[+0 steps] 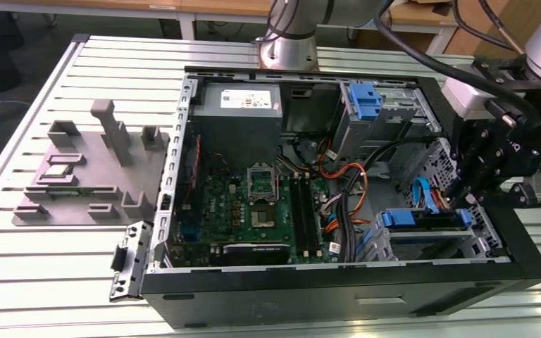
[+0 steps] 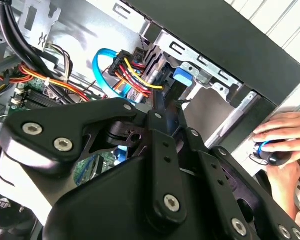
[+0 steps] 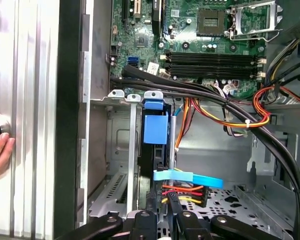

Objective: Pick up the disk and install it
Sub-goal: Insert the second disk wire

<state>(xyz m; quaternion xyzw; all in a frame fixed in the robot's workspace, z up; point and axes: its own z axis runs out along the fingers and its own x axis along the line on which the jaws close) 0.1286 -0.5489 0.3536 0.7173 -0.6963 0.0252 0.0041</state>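
An open computer case (image 1: 346, 282) is seen lying on a slatted metal table (image 1: 45, 253), with the motherboard (image 1: 251, 211) exposed and a grey power-supply box (image 1: 237, 105) at the far side. To the exterior view's left of the case, a grey fixture block (image 1: 87, 172) rests on the table.

The disk (image 1: 425, 220) is located in the drive bay (image 1: 430, 243) at the near corner of the case on the exterior view's right, its blue carrier frame showing along the bay's upper edge. In the first wrist view the disk (image 3: 155, 137) is seen edge-on, standing in the slot of the metal cage (image 3: 117, 150), with a blue tab at its end. A light-blue data cable (image 3: 187, 177) and a bundle of red, yellow and orange wires (image 3: 182, 192) are attached at the end of the disk nearest the gripper.

The gripper (image 1: 468, 201) is positioned just above the disk in the exterior view, on the far side of it. In the first wrist view the gripper (image 3: 162, 210) is directly in line with the disk's cabled end. In the second wrist view the fingertips (image 2: 162, 102) are drawn together to a narrow point close to the connector; whether anything is clamped between them cannot be told.

A person's hand (image 2: 285, 135) is seen resting on a round control beyond the case wall.
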